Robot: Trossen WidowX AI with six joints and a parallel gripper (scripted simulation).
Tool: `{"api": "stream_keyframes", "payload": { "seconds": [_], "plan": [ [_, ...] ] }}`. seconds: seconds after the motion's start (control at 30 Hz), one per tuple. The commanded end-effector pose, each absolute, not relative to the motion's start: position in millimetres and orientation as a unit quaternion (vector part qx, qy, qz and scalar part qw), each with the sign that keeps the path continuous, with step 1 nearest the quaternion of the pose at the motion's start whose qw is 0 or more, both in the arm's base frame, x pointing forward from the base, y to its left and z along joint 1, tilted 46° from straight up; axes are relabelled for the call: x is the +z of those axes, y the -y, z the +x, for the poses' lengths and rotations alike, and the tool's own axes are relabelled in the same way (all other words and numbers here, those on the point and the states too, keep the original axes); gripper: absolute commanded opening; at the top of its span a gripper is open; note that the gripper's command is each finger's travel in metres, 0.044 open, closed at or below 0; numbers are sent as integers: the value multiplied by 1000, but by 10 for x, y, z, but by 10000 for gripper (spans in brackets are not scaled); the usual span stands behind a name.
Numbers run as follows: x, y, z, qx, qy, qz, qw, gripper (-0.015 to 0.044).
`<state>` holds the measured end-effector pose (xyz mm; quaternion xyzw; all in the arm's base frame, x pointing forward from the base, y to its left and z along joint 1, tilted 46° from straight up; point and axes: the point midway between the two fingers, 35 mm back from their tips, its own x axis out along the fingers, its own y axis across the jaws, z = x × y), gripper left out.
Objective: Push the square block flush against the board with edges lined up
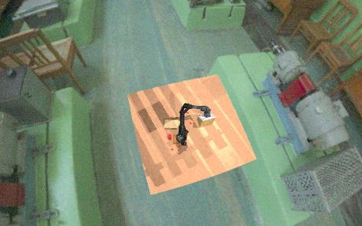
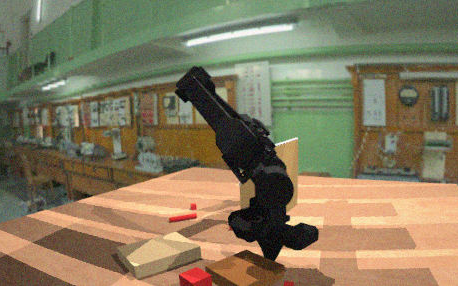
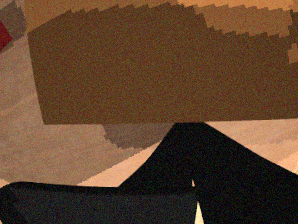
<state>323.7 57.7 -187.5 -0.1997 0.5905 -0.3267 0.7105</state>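
Note:
The square block (image 2: 242, 268) (image 3: 150, 75) is brown and flat, lies low on the table and fills the upper wrist view. The pale board (image 2: 167, 256) (image 1: 171, 124) lies to its left in the exterior view, with a narrow gap between them. My gripper (image 2: 271, 258) (image 3: 186, 128) is shut and empty, pointing down. Its tips are right at the block's near long side in the wrist view, and over its far right side in the exterior view. I cannot tell whether they touch it. The arm hides part of the block in the top view.
A red cube (image 2: 195, 277) (image 1: 169, 137) is close to the block and the board. A small red piece (image 2: 288, 283) lies right of the block. A red rod (image 2: 182, 218) and another small red cube (image 2: 193, 206) lie farther back. A tan box (image 1: 205, 122) stands by the arm's base.

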Motion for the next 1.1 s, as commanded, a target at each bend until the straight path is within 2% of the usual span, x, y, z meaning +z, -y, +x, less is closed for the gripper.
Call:
{"api": "stream_keyframes", "payload": {
  "seconds": [0.0,1.07],
  "plan": [
    [-1861,-570,3322,-327,-589,-202,711,0],
    [-1732,-511,3832,-328,-588,-203,711,0]
  ]
}}
